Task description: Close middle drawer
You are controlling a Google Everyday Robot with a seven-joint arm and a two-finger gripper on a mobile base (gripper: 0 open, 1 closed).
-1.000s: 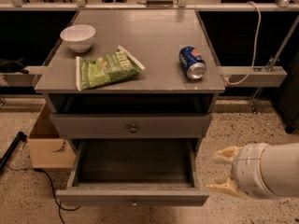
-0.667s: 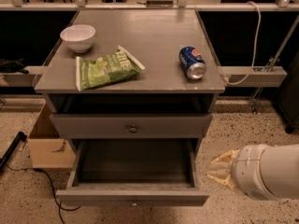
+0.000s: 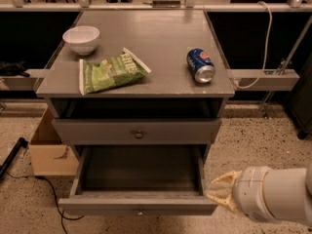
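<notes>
Low at the right, the gripper hovers just beside the front corner of the middle drawer, which stands pulled wide open; the gripper is closed.

Grey cabinet with its middle drawer pulled out; the robot's gripper sits just beside the drawer's right front corner.

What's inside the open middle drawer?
The middle drawer shows a bare floor; its rear is shadowed under the upper drawer. The gripper is by its front right corner.
</notes>
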